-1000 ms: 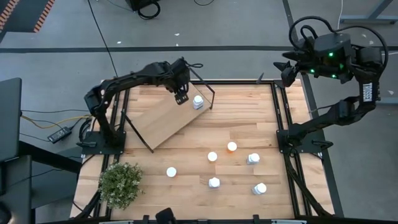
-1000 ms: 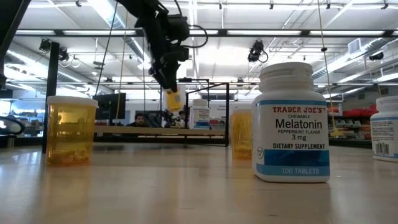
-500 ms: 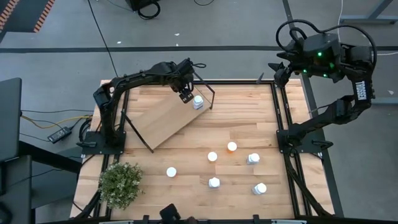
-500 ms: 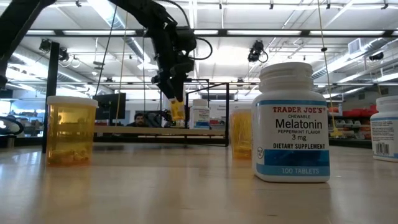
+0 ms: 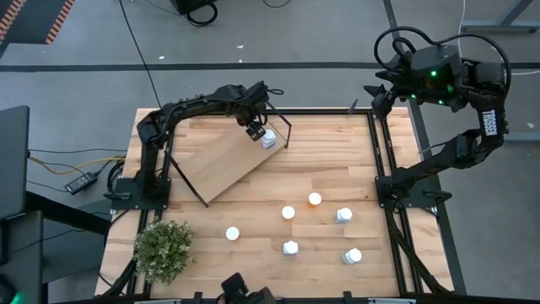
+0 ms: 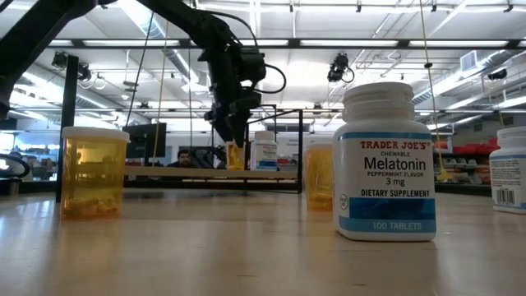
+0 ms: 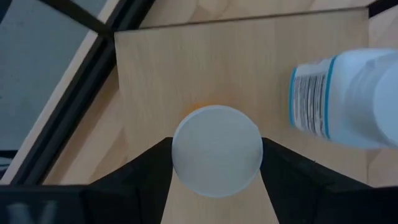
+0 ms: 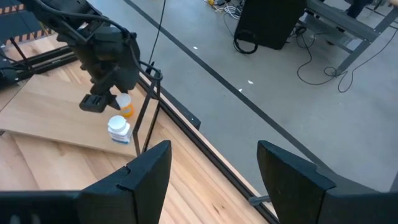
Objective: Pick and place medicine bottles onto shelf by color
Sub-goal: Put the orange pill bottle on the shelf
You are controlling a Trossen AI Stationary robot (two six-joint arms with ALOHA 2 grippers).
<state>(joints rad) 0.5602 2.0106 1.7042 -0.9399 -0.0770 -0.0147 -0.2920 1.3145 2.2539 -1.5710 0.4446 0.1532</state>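
An orange bottle (image 7: 215, 149) is clamped in the left claw (image 5: 256, 129) at the shelf (image 5: 221, 165) corner, just beside a white bottle (image 5: 268, 138) standing there. The right claw (image 8: 211, 163) is held spread open beyond the desk (image 5: 329, 169) edge. Six bottles are left on the desk.

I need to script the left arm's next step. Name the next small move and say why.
Probably open the left claw and lift straight up. It holds the orange bottle by its white cap, and in the low view the bottle's base looks down at the shelf, beside the white bottle already standing there. The right claw waits open off the table.
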